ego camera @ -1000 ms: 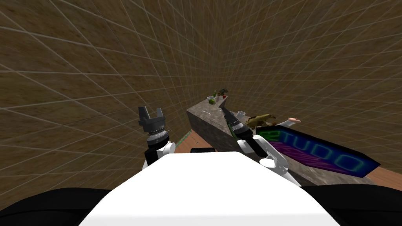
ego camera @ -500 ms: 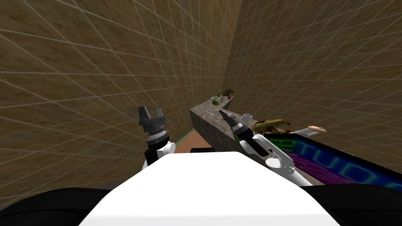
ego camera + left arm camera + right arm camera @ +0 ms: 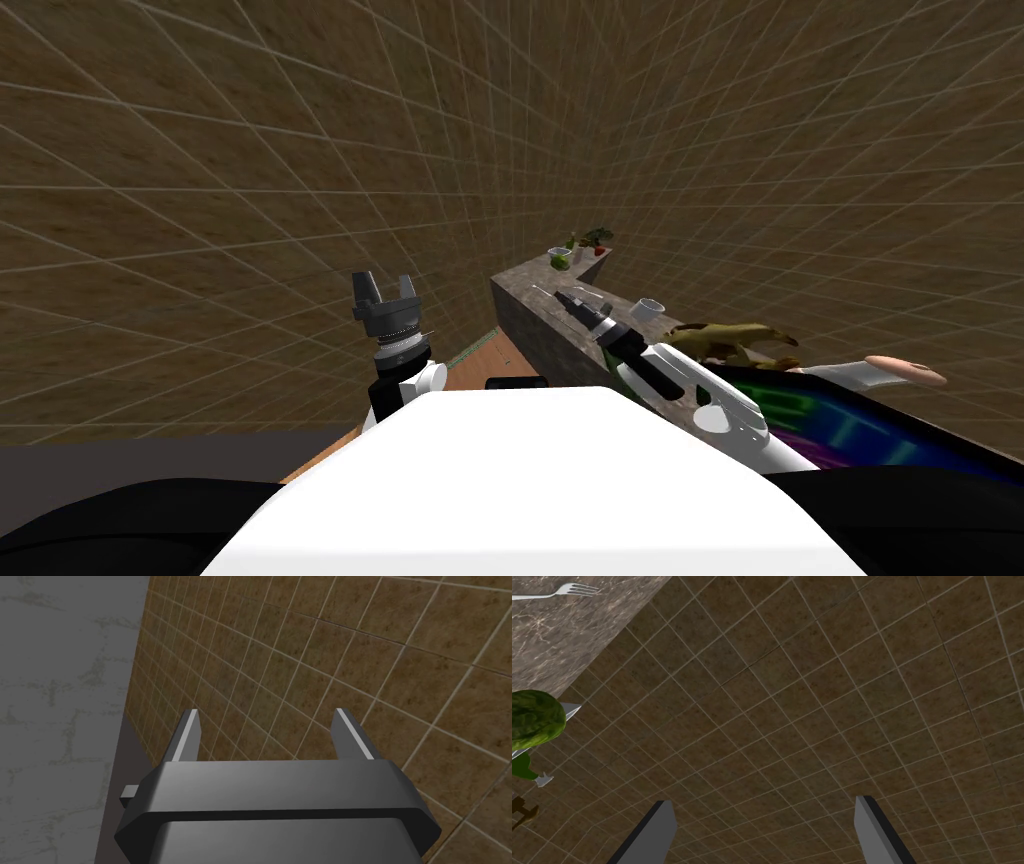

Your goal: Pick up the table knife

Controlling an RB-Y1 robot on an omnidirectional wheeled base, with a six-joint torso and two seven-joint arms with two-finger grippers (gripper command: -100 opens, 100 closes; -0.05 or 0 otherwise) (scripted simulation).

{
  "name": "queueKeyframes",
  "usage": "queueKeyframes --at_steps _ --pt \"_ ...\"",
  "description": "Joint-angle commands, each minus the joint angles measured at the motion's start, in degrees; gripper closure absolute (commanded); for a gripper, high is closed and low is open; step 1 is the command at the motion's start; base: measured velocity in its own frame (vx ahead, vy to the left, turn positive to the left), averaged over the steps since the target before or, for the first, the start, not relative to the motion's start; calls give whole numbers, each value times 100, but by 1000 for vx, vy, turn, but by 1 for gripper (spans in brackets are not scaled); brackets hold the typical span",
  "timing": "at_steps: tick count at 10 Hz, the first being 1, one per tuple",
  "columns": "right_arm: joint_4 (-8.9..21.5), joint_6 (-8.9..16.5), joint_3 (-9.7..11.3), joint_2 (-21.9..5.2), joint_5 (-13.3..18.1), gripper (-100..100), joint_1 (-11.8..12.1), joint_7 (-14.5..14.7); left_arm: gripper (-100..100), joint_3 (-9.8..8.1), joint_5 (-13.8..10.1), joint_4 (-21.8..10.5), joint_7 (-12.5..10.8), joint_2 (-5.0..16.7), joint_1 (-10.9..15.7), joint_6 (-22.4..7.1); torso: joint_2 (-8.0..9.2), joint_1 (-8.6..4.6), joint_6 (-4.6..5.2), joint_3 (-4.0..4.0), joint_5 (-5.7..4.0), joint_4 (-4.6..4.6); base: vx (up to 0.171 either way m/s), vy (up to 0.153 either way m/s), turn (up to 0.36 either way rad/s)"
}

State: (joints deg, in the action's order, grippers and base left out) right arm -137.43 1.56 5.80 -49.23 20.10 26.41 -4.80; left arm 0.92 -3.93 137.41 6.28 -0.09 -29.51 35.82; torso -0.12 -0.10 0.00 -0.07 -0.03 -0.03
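R arm reaches fwd over a mottled stone counter (image 3: 528, 312). R gripper (image 3: 562, 294) hovers low above the top, its jaws released and spread wide with nothing between them (image 3: 762, 803). In the R wrist view the fingers aim past the counter edge at the brown tiled wall. A fork (image 3: 557, 592) lies flat on the stone well apart from them, and a mottled green round thing (image 3: 534, 718) sits nearer, off to one side. In the head view a thin pale utensil (image 3: 541, 290) lies on the countertop just beyond the R gripper's tips. It's too small to tell knife from fork, so can't place the knife for sure. At the far end of the counter are a clear bowl w/ sth green (image 3: 560, 259) and a small potted plant (image 3: 598, 237). Nearer are a white cup (image 3: 648, 307) and an olive lizard-like figure (image 3: 730, 340). L gripper (image 3: 385, 286) is held up on my left, apart from the counter, also released and gripping nothing (image 3: 267, 712).
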Motion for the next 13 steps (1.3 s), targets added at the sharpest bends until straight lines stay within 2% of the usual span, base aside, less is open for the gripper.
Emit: queueKeyframes --at_steps 1,2,3,4,6,7,10,13 --pt "53 241 81 -286 194 -100 126 13 0 0 0 0 0 0 0 0 0 0 0 0 0 0 17 -46 393" --pt "53 241 81 -389 194 -100 126 13 0 0 0 0 0 0 0 0 -3 -5 -1 -2 -1 -1 14 -46 120" --pt "100 382 131 -605 317 -100 224 19 0 -1 0 0 0 0 -1 0 -1 -4 7 0 -1 0 14 -33 211" --pt "100 382 131 -621 317 -100 224 19 0 0 0 0 0 0 0 0 -1 -1 2 0 -1 0 11 -28 126" --pt "209 648 233 -1008 551 -100 450 25 0 0 0 0 0 0 0 0 -1 2 1 -1 0 0 12 -43 324" --pt "209 648 233 -1058 551 -100 450 25 0 0 0 0 0 0 0 0 -1 -6 2 -1 -1 0 8 -52 122" --pt "408 998 391 -1619 867 -100 849 23 0 0 0 0 0 0 0 0 -5 0 -1 -2 0 -1 12 -42 348" --pt "641 1280 558 -2047 1127 -100 1297 9 0 -1 0 0 0 1 -1 0 -7 -11 4 -4 -4 -2 15 -62 343"
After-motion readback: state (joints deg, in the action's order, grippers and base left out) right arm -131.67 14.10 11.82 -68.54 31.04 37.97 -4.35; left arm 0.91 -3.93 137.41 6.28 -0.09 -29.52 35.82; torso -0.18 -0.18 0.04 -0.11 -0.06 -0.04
